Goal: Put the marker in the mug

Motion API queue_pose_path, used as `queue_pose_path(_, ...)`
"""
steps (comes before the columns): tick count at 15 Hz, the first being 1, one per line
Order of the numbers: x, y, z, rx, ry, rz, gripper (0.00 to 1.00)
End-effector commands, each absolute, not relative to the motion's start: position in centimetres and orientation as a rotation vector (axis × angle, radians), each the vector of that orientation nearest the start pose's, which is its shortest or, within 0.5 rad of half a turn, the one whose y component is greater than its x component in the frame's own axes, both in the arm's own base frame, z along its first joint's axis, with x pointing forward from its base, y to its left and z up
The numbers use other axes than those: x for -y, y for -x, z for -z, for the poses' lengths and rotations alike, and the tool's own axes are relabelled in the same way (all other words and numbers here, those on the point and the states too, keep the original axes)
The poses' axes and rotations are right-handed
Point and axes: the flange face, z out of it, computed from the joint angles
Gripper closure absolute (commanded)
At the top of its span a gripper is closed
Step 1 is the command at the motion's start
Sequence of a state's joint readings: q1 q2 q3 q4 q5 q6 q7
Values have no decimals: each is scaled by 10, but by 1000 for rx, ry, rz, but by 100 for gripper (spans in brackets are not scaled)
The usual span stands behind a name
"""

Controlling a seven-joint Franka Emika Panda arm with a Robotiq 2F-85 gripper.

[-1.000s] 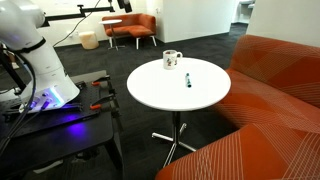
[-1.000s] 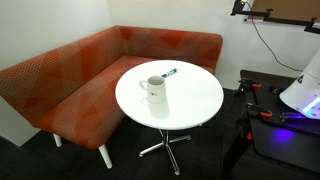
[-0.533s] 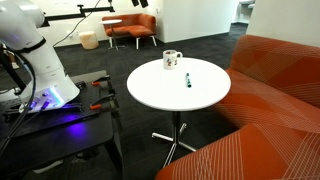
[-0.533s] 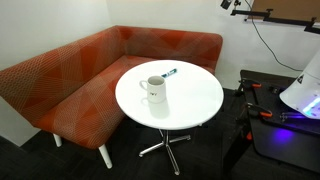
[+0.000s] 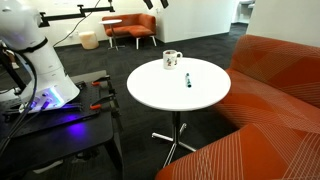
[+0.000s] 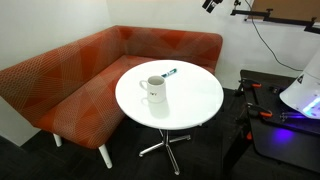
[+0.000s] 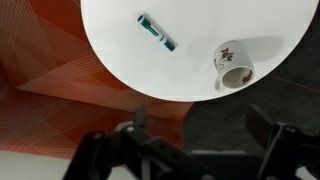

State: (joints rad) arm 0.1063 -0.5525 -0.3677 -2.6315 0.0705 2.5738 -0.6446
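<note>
Tool [image 7: 195,138] high above table [image 7: 115,62], jaws apart

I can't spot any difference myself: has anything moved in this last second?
Only the arm: high above, its end effector has slid sideways toward the space over the table, jaws apart and holding nothing. The marker lies where it lay, and the mug stands in the same place, apart from it.
</note>
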Motion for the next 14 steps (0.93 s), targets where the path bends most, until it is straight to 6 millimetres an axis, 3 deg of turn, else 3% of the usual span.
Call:
queue_pose_path(1,110,-422,-458,661,2861,866,0)
queue_pose_path(9,112,-453,-453,995,2694,937,0)
queue_pose_path(14,118,-474,-451,1234,2579,889,0)
